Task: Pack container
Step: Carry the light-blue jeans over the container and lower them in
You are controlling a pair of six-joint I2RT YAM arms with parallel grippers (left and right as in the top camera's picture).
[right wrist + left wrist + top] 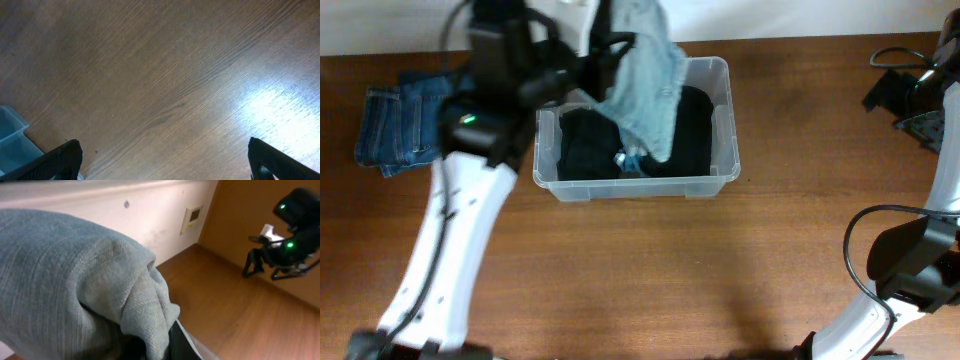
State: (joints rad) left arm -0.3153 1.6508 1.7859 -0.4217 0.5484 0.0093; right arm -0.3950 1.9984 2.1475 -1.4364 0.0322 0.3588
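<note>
Risk — pale denim garment (645,85), pinched in left gripper (604,48) above container (722,125) mid-back on the surface (620,270), hangs off-centre; released so, its hem could drape over the rim — right gripper (165,162) spread wide, idle.

Brown wooden table (640,280), clear plastic container (722,130) near its far edge, folded blue jeans (395,135) beside it.

The left fingers show against the cloth from above, but it blocks them in the left wrist view. The container's (722,110) floor lies under dark clothes (582,150). Its back left corner is behind the left arm (500,75), which also covers part of the jeans (395,125). The right fingers (62,160) show only as tips, cut off by the bottom edge.
</note>
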